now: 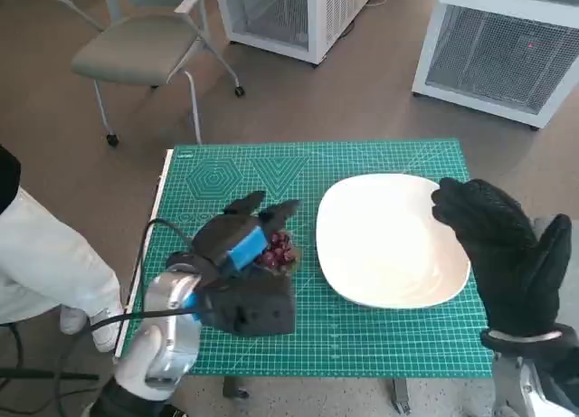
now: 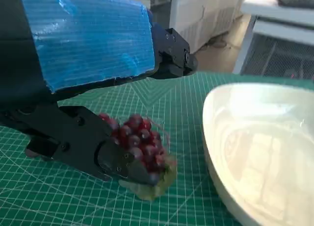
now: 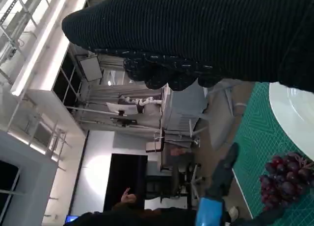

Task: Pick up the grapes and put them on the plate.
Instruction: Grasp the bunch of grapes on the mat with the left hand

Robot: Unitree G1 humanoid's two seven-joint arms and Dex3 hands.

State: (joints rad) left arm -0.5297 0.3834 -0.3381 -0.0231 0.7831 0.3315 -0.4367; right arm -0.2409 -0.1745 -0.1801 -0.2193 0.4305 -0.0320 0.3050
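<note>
A small bunch of dark red grapes (image 1: 279,251) (image 2: 140,141) (image 3: 284,179) lies on the green cutting mat (image 1: 362,331), just left of the white plate (image 1: 389,241) (image 2: 260,152) (image 3: 294,113). My left hand (image 1: 237,254) (image 2: 88,59) is spread around the bunch. One black finger (image 2: 98,150) lies against the grapes' near side, and the other fingers (image 2: 171,59) reach over them with a gap. The grapes still rest on the mat. My gloved right hand (image 1: 496,245) (image 3: 196,35) hovers over the plate's right edge, fingers spread and empty.
A grey chair (image 1: 145,46) stands on the floor beyond the table's far left corner, and white mesh cabinets (image 1: 507,55) stand behind. A person's white-clad leg (image 1: 45,254) is close to the table's left edge. Bare mat lies in front of the plate.
</note>
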